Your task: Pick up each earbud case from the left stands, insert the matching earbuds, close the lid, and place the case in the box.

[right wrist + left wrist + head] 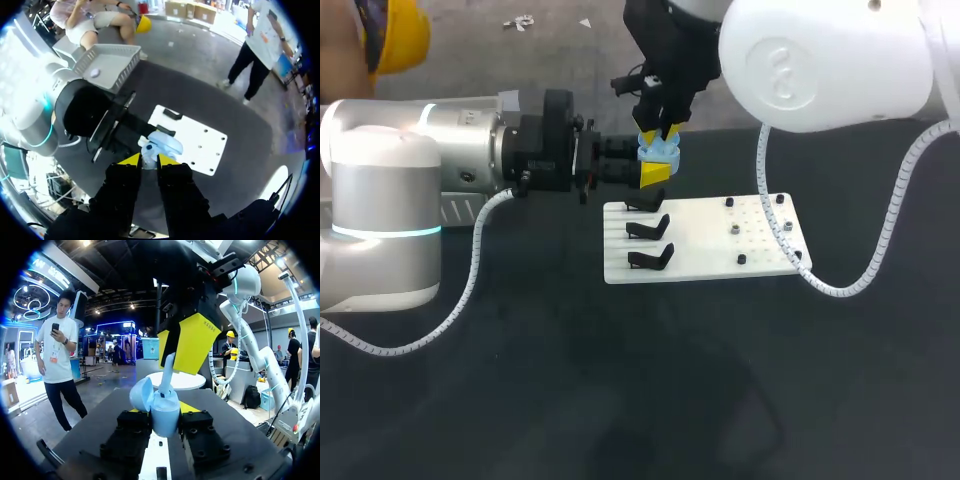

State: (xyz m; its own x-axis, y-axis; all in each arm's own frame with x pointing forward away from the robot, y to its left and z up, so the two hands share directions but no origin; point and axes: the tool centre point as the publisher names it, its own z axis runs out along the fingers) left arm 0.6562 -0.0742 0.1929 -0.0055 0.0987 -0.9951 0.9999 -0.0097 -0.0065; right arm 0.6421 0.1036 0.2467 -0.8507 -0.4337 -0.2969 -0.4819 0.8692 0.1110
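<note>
Case (165, 416), lid open, is clamped in the left gripper (655, 170) above the white plate (720, 250) on the bench (620, 390). Right gripper (660, 133) pinches an earbud (168, 371), tip at the socket. Step judged: insertion. Next move calls for straight seating, then release.

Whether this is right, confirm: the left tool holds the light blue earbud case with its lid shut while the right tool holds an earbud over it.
The lid is open, not shut. In the left wrist view the left tool holds the light blue earbud case, lid open, while the right tool holds an earbud over it.
</note>
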